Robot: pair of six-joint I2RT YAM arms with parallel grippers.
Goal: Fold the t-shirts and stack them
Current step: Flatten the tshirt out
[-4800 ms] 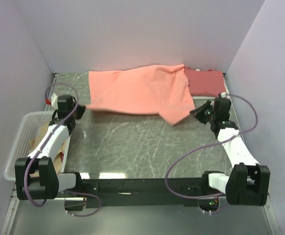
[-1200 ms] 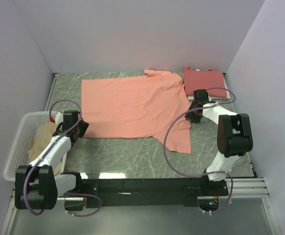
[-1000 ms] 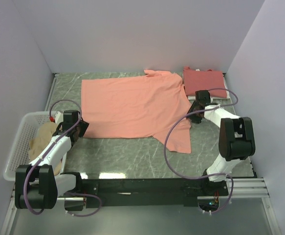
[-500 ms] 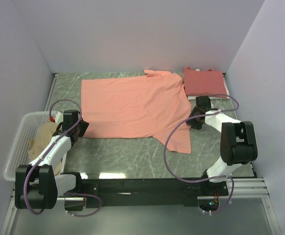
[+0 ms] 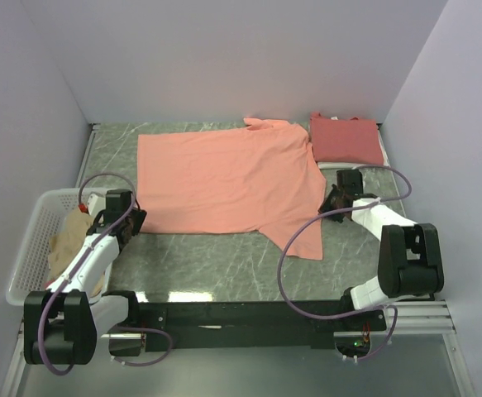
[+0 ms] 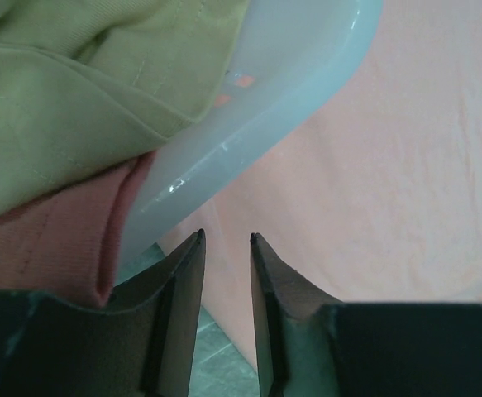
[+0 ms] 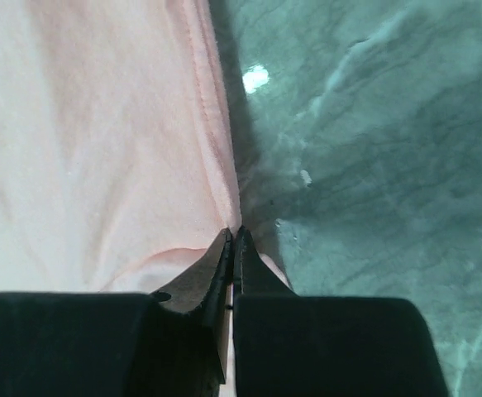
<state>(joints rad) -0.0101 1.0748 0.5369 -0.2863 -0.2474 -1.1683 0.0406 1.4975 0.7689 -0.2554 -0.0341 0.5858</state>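
A salmon-orange t-shirt (image 5: 224, 178) lies spread flat across the table, one sleeve trailing toward the near right. At the back right sits a folded coral-red t-shirt (image 5: 346, 139). A pale tan t-shirt (image 5: 69, 238) is bunched in the basket. My right gripper (image 5: 330, 201) rests on the spread shirt's right edge. In the right wrist view it (image 7: 232, 233) is shut on that shirt's hem (image 7: 212, 149). My left gripper (image 5: 136, 220) is at the shirt's near left corner. Its jaws (image 6: 226, 238) stand open over the cloth (image 6: 389, 182), holding nothing.
A white lattice basket (image 5: 27, 248) stands off the table's left edge; its rim (image 6: 265, 107) fills the upper left wrist view, with the tan cloth (image 6: 75, 74) beside it. Lavender walls close the back and both sides. Bare marbled tabletop (image 5: 216, 265) lies near the arm bases.
My right gripper has slid toward me along the shirt's right edge and shut on the hem. The left arm has shifted nearer. The shirts have not moved.
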